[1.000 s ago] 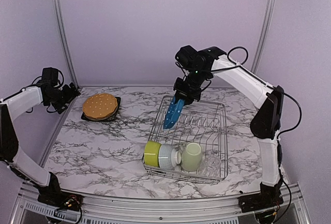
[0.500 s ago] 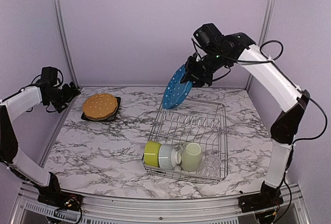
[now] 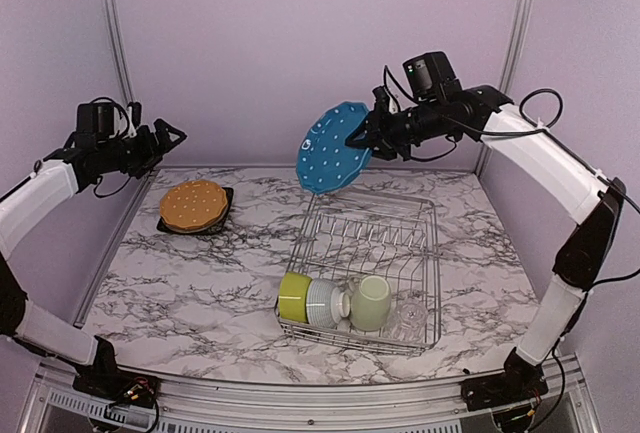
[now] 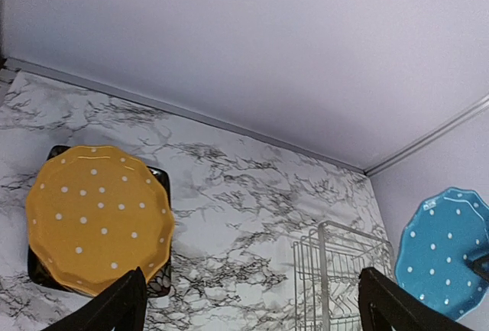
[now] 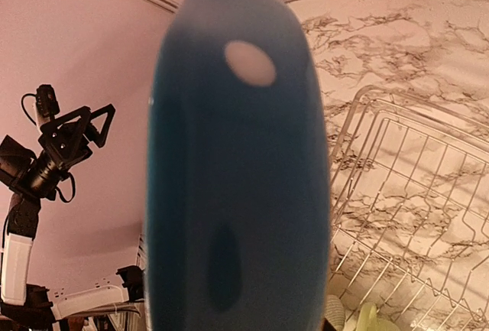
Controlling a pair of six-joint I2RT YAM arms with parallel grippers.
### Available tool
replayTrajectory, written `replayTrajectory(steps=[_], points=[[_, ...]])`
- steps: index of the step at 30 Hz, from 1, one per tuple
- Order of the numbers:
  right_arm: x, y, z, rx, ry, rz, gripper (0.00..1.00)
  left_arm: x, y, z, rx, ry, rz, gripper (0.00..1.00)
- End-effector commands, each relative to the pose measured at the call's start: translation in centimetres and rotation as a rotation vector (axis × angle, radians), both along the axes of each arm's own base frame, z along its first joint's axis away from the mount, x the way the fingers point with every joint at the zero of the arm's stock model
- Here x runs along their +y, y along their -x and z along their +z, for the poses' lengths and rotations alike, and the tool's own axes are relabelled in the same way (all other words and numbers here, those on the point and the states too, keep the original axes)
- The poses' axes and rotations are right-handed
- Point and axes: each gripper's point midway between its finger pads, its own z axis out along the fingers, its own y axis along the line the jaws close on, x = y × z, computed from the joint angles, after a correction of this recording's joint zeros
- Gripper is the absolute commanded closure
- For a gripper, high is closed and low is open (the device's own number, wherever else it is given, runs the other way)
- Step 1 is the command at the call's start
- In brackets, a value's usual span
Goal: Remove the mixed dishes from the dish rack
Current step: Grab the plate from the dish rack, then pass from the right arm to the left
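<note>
The right gripper (image 3: 368,139), clenched on the blue dotted plate (image 3: 333,147), is swinging it up clear of the dish rack (image 3: 395,238), now upper centre. The left gripper (image 3: 166,138), jaws spread, is rising upper left; a handover looks likely.

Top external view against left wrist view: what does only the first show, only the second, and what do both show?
Only top external: lime-green bowl, white ribbed bowl, pale green mug and clear glass at the near end of the dish rack. Only left wrist: no extra object, just the fingers of the left gripper, close and wide apart. Both: blue dotted plate held aloft, orange plate on a black plate, the rack's far end.
</note>
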Motion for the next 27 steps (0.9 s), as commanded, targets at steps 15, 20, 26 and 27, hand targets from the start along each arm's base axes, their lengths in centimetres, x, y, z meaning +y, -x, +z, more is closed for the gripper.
replayTrajectory(steps=[15, 20, 26, 27], points=[[3.8, 3.4, 10.1, -0.374, -0.384, 0.342, 1.0, -15.8, 6.2, 5.4, -0.158, -0.088, -0.59, 0.14], [4.1, 3.8, 9.9, -0.365, -0.416, 0.375, 1.0, -17.1, 6.3, 4.0, -0.105, -0.127, -0.617, 0.24], [4.3, 4.2, 10.2, -0.38, -0.439, 0.398, 1.0, -18.2, 6.1, 3.2, -0.07, -0.124, -0.612, 0.34], [4.4, 4.2, 10.2, -0.382, -0.443, 0.401, 1.0, -18.3, 5.9, 2.9, -0.058, -0.125, -0.606, 0.36]])
